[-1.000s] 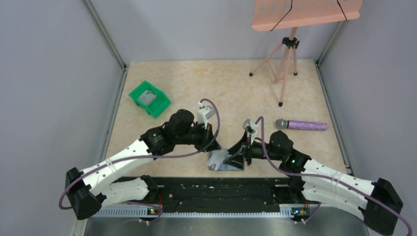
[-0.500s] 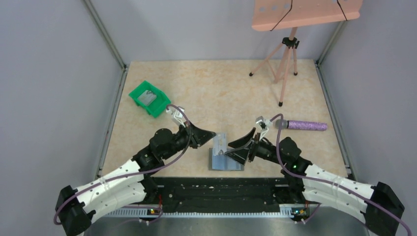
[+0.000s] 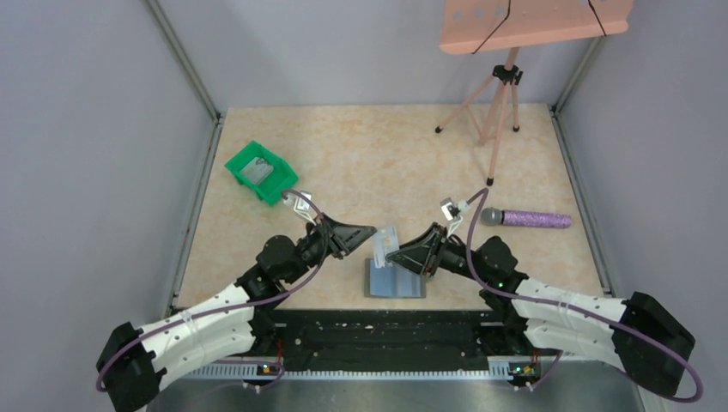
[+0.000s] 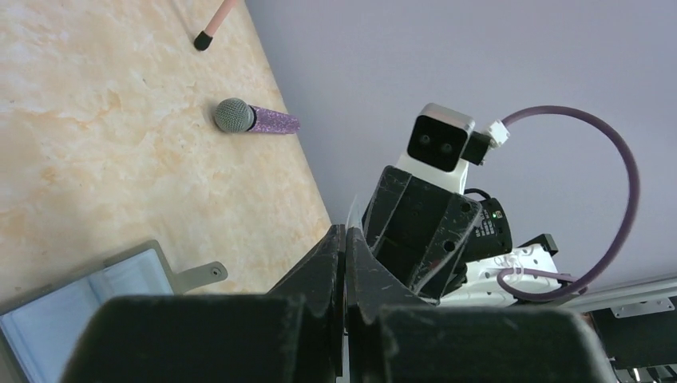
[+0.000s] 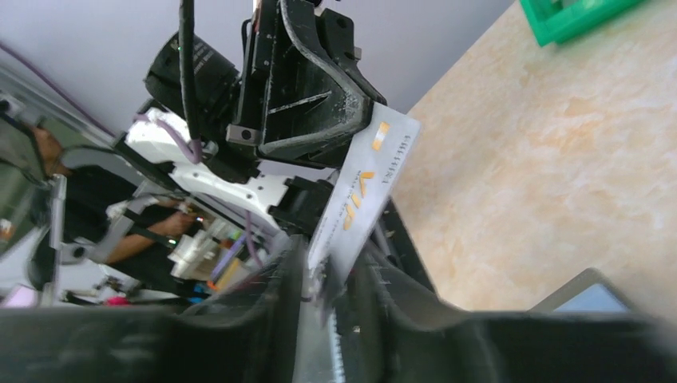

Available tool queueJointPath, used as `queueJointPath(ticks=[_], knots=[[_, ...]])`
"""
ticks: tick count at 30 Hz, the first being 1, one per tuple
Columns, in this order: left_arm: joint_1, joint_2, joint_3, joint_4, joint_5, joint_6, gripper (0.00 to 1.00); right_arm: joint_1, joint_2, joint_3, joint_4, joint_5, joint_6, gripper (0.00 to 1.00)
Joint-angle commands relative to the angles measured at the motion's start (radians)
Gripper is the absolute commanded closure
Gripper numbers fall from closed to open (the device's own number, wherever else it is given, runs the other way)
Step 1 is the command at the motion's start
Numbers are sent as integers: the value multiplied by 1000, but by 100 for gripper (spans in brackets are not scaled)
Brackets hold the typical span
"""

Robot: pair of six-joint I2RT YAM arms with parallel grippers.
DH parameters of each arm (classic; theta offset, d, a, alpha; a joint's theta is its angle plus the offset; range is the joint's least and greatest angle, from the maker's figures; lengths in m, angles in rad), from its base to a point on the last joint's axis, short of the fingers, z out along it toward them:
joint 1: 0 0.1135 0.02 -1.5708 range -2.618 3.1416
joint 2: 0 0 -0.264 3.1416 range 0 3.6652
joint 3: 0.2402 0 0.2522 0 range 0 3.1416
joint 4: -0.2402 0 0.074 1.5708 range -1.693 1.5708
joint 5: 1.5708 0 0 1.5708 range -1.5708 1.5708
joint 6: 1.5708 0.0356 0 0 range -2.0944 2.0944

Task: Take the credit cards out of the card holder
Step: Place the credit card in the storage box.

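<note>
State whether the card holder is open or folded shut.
Open: the card holder lies spread flat, blue-grey inside facing up.

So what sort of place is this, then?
Probably a robotics lab test cell: a left arm and right arm bolted to a table, grey panels walling it in, and odd props like a microphone and green bin.

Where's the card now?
Top view, near centre: credit card pinched by the left gripper by the far edge of the open card holder, right gripper alongside.
</note>
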Motion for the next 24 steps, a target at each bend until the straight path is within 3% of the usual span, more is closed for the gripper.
queueJointPath(ticks=[1,2,4,7,9,14,19,24], knots=[[2,-23,-7,75,-17,3,100,-4,9,-11,130,-7,35,87],[2,-22,-7,73,-15,4,100,-5,4,-19,132,-6,28,97],[2,-16,-3,48,-11,12,94,-19,-7,-26,115,-39,-18,100],[4,-20,24,-46,58,85,57,-76,-19,-22,45,-169,-77,100],[4,-24,65,-168,113,153,48,-121,-22,-22,8,-284,-96,100],[3,-71,188,-462,224,289,46,-148,-34,25,-149,-549,-172,100],[5,-90,306,-696,309,433,45,-148,-49,77,-343,-637,-279,100],[5,-22,372,-772,440,514,48,-148,-7,93,-330,-694,-236,100]])
